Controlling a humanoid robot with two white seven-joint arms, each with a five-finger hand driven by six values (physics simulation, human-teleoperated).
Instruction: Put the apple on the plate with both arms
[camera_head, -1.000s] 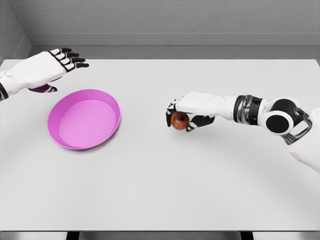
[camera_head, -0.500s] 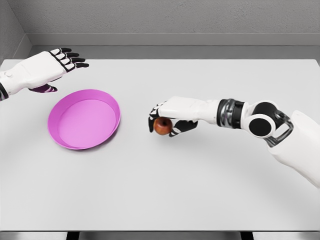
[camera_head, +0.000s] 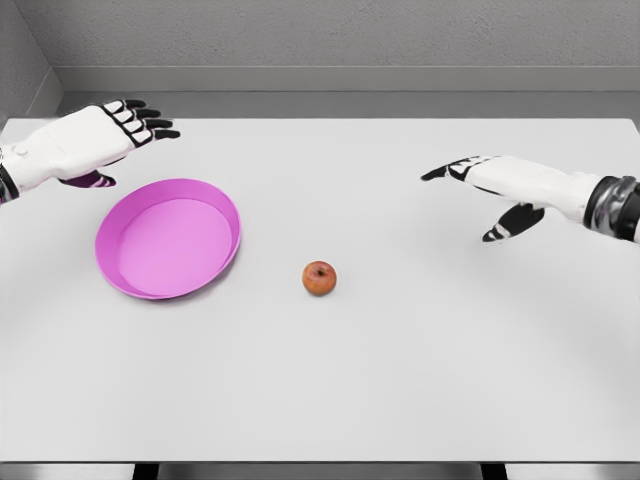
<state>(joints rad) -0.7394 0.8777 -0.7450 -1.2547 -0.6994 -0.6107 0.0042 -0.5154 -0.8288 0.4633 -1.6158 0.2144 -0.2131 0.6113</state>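
Red apple (camera_head: 320, 278) resting alone on the white table (camera_head: 400, 380), right of the pink plate (camera_head: 127, 277) and clear of its rim, with bare tabletop between. Not on the plate, so the task not yet done.

Right hand (camera_head: 497, 186) hovering far off to the right of the apple, fingers spread and stretched out flat, holding nothing. Left hand (camera_head: 92, 141) hovering beyond the plate's far left edge, fingers loosely extended and also holding nothing; purple palm patch showing underneath. Neither hand touching the apple or the plate.

Likely next step, by judgement: a pick-up from the left side, since the apple sits nearer the plate and within the middle zone between both arms.

Risks from here:
- Rolling. Round fruit on a smooth flat table; any glancing fingertip contact on approach liable to nudge it away, possibly toward the near edge.
- Bumping the plate. Left arm's path from behind the plate to the apple crossing over or beside the shallow dish; a low sweep apt to clip the raised rim and shove it across the table.
- Poor grasp. Small apple against large fingers; closing off-centre likely to squeeze it out sideways.
- Dropping from height over the plate, causing a bounce or roll over the low rim.

Stem side of the apple facing up.
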